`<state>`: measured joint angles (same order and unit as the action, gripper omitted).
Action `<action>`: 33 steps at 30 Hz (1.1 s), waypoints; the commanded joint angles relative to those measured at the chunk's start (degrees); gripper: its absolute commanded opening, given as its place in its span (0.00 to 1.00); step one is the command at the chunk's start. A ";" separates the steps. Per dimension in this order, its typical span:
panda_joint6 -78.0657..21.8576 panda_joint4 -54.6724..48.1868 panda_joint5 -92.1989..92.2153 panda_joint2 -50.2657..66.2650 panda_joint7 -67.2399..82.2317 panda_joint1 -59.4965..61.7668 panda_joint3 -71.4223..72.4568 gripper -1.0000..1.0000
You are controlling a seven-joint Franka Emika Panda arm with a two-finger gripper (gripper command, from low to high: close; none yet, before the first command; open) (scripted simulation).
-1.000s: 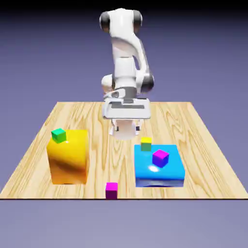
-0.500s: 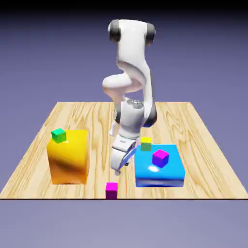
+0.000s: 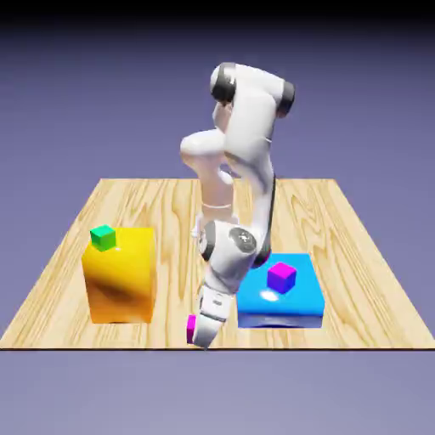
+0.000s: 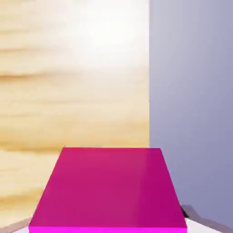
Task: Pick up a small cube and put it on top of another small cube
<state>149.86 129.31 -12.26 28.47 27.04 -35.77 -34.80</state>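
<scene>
Magenta cube [image 3: 191, 329] on wooden table [image 3: 357, 297], another (purplish) on blue block [image 3: 280, 310]

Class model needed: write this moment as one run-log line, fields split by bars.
gripper: shut on magenta cube | cube: at tabletop's near edge | stacking: not yet done

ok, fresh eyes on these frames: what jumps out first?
Probably the white arm, bent down toward the table's near edge, its gripper closed on a magenta cube that looms large in the hand view. Next, the tall glossy orange block on the exterior view's left with a green cube on top, and the flat blue block on the right carrying a second magenta cube.
</scene>
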 commanded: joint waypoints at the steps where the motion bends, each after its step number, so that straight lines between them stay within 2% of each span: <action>1: -0.69 0.20 -0.57 -1.21 0.28 -1.53 -0.99 0.00; 14: -21.99 -3.13 -8.92 -15.76 -27.75 -7.23 17.76 0.00; 22: -28.09 8.23 -13.00 -30.32 -15.49 1.99 34.37 0.00; 25: -25.68 8.60 -13.77 -32.92 -14.60 3.45 32.75 0.00; 30: -15.62 11.80 -18.20 -26.03 -17.92 4.97 30.89 0.00; 31: -15.62 11.80 -18.20 -26.03 -17.92 4.97 30.89 1.00; 33: -18.11 11.01 -17.11 -27.74 -17.10 4.59 31.35 1.00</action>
